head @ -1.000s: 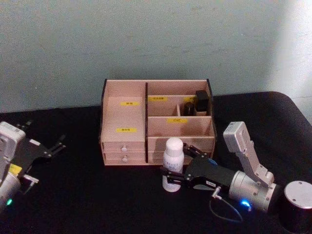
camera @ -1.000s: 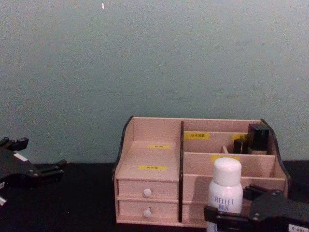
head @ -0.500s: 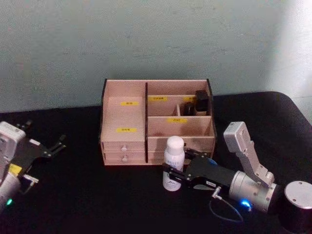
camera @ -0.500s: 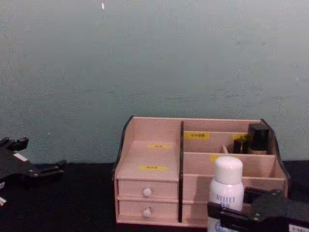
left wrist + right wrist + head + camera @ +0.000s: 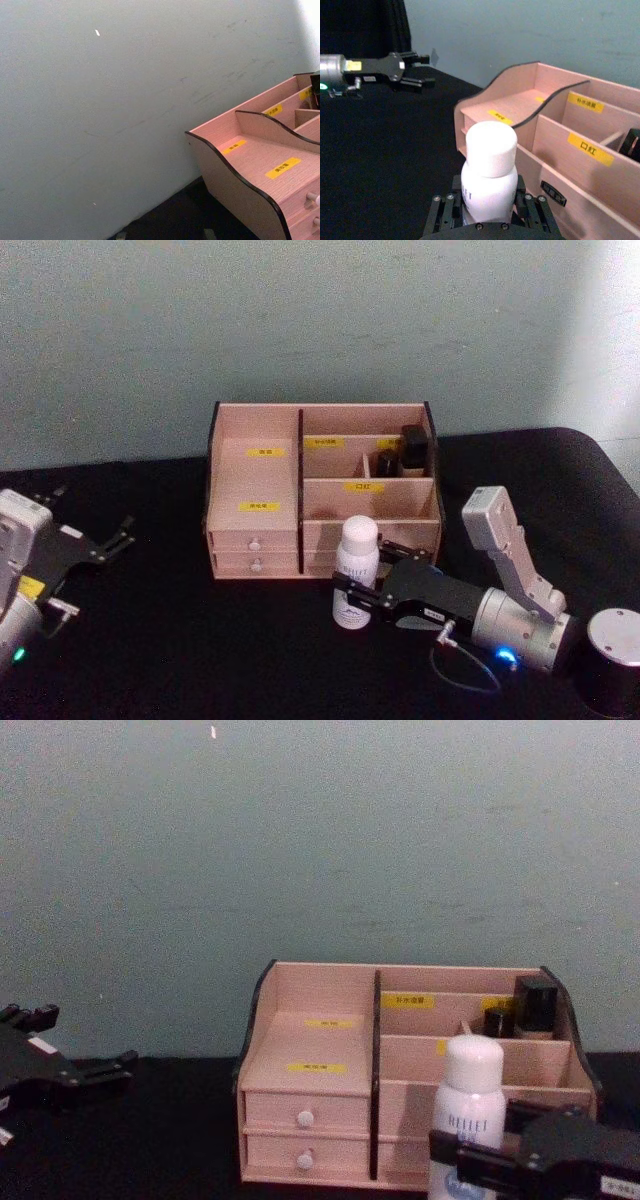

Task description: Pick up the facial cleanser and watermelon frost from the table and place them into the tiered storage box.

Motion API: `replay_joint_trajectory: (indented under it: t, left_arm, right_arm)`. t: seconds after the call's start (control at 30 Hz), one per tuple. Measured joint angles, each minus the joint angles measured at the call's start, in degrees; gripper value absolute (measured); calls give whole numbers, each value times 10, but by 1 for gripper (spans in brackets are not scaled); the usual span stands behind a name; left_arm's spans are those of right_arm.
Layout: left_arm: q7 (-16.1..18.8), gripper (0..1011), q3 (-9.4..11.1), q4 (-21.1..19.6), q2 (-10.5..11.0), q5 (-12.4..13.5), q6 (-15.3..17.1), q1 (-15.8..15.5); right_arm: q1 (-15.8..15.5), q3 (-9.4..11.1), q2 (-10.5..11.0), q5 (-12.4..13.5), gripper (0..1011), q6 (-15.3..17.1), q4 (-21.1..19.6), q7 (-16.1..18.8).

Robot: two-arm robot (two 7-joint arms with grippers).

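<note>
The facial cleanser (image 5: 357,562) sits slightly higher than a second ago. Far left, the left gripper (image 5: 90,517) hovers over the black table (image 5: 200,640), fingers spread and empty. At centre stands the tiered storage box (image 5: 255,465). Just near of its right half, the right gripper (image 5: 366,585) clamps the upright bottle.

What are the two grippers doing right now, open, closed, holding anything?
The left gripper is open, holding nothing.
The right gripper is shut on the facial cleanser.
</note>
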Motion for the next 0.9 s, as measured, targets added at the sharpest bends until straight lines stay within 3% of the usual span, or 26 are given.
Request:
replay_joint_trajectory:
  t: [0.37,0.53,0.77,0.9]
  left_arm:
    - [0,1001,0,0,0,0,0,0]
    - [0,1001,0,0,0,0,0,0]
    - [0,1001,0,0,0,0,0,0]
    - [0,1001,0,0,0,0,0,0]
  right_arm:
    - [-11,21,22,37,594,-3,-61,17]
    - [-2,30,22,47,594,-9,-74,14]
    - [32,34,6,36,594,-13,-64,-16]
    - [60,34,-10,11,594,-14,-41,-40]
